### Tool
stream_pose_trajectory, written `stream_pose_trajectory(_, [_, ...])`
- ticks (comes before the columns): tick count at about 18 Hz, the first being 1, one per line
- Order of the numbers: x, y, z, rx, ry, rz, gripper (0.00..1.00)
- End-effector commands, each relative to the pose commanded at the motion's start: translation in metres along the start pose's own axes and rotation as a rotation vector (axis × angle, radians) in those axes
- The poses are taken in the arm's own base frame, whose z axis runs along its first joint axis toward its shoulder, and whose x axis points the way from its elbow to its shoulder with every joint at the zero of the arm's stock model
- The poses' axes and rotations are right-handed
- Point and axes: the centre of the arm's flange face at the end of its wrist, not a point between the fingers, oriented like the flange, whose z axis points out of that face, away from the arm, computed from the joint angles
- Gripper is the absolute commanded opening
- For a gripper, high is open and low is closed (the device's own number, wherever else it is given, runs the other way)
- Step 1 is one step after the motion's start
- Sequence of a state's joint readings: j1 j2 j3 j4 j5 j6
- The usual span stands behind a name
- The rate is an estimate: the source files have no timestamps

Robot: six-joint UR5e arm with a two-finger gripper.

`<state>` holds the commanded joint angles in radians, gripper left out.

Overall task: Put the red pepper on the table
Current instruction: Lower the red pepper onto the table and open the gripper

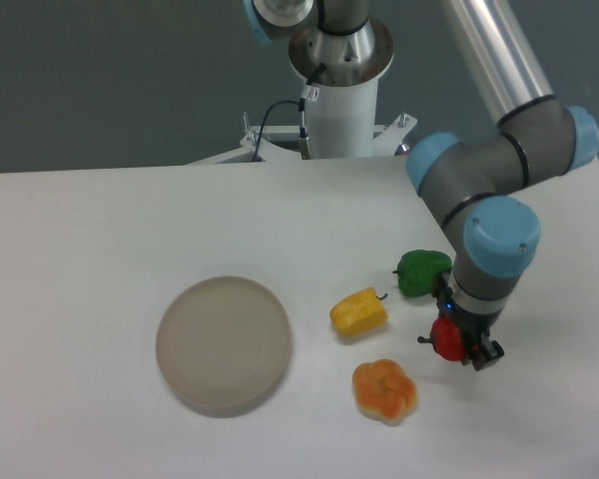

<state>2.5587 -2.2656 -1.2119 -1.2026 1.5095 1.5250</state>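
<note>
Gripper (pixel 461 343) of mine holds the red pepper (pixel 445 337) tight, low over the white table (pixel 100 230), near the green pepper (pixel 420 270) and the orange pepper (pixel 384 389). I am carrying it now. Next I should go down and let go.

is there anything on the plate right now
No, the round beige plate is bare; all four peppers lie or hang to its right.
</note>
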Motion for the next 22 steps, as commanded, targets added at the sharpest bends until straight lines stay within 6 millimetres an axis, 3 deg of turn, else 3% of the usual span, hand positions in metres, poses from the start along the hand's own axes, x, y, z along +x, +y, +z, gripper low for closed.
stream_pose_trajectory(6, [-0.003,0.005,0.025,0.001,0.034,-0.067,0.39])
stream_pose_trajectory(22, [0.000,0.000,0.036,0.053,0.061,-0.146,0.41])
